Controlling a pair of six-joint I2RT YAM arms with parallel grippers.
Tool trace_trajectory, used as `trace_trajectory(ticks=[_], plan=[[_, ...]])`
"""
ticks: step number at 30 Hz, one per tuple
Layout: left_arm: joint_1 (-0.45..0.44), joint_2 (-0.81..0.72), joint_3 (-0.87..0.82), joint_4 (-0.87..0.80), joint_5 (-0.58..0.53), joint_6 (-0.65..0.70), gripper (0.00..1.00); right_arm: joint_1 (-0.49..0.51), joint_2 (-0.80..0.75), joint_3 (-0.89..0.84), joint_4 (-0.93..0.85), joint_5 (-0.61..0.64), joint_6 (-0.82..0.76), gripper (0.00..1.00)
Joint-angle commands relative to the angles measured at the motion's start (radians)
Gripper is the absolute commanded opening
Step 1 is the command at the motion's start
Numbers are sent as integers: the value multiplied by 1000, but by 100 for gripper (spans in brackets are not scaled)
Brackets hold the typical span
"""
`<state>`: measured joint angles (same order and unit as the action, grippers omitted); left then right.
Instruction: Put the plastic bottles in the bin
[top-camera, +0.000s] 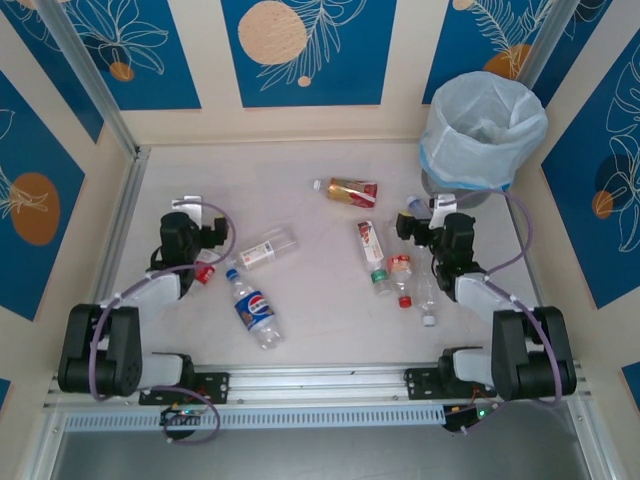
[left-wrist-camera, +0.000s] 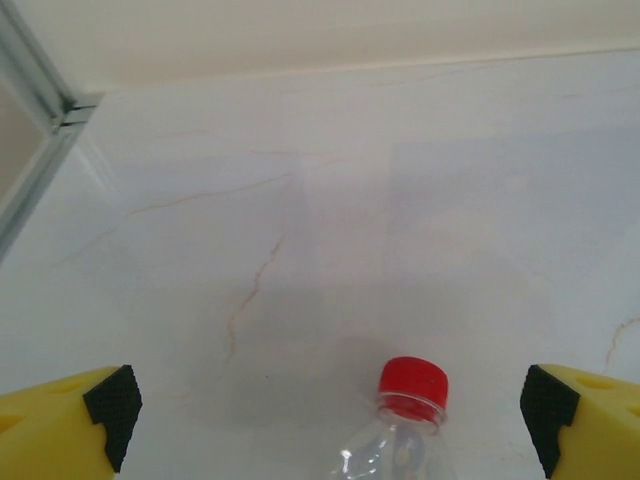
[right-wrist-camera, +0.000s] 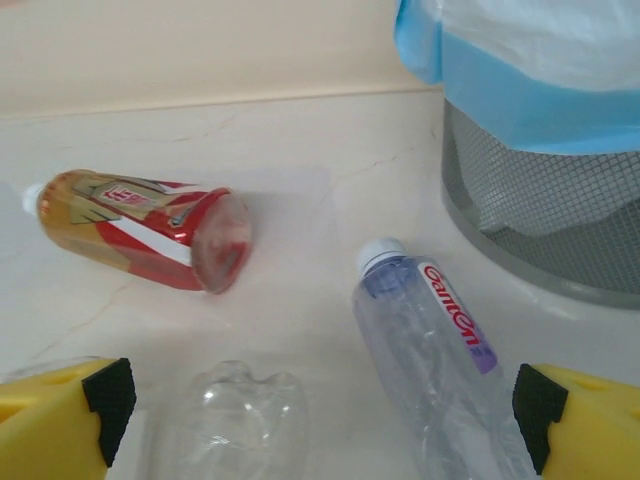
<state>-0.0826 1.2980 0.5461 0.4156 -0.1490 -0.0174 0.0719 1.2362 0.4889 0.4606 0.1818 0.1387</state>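
Observation:
Several plastic bottles lie on the pale table: a gold-and-red one (top-camera: 347, 190) (right-wrist-camera: 140, 228), a white-labelled one (top-camera: 268, 247), a blue-labelled one (top-camera: 255, 310), and a cluster of three (top-camera: 385, 260). The grey mesh bin (top-camera: 482, 130) (right-wrist-camera: 545, 215) with its pale bag stands at the back right. My left gripper (top-camera: 195, 218) (left-wrist-camera: 325, 415) is open above a red-capped clear bottle (left-wrist-camera: 405, 420), whose cap lies between the fingers. My right gripper (top-camera: 435, 215) (right-wrist-camera: 320, 410) is open over a white-capped bottle (right-wrist-camera: 430, 340) and the base of a clear bottle (right-wrist-camera: 235, 420), close beside the bin.
Walls with blue panels enclose the table on three sides. A metal rail (top-camera: 120, 215) (left-wrist-camera: 35, 165) runs along the left edge. Bare table lies in the middle between the arms and toward the back wall.

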Motion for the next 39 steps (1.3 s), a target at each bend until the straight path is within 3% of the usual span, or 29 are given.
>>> trace_trajectory(ticks=[1, 8, 12, 18, 22, 25, 28, 37, 39], plan=[[-27, -69, 108, -262, -142, -132, 99, 22, -63, 125, -265, -18, 68, 99], [-48, -95, 285, -691, -194, -476, 99, 90, -111, 183, -322, 28, 225, 100], [-66, -66, 403, -987, -99, -570, 99, 93, -124, 225, -462, 98, 398, 100], [-219, -142, 440, -1271, -174, -701, 99, 92, -158, 239, -601, 59, 460, 99], [-303, -208, 394, -1338, -153, -879, 99, 101, -193, 219, -603, 9, 473, 100], [-333, -234, 351, -1311, -50, -964, 99, 110, -210, 214, -606, 4, 478, 99], [-349, -233, 337, -1256, 97, -997, 99, 120, -213, 218, -600, -2, 459, 99], [-399, -64, 344, -1289, 172, -1004, 99, 238, -211, 214, -544, 34, 356, 100], [-399, -37, 351, -1293, 146, -995, 99, 255, -213, 220, -549, 34, 334, 99]])
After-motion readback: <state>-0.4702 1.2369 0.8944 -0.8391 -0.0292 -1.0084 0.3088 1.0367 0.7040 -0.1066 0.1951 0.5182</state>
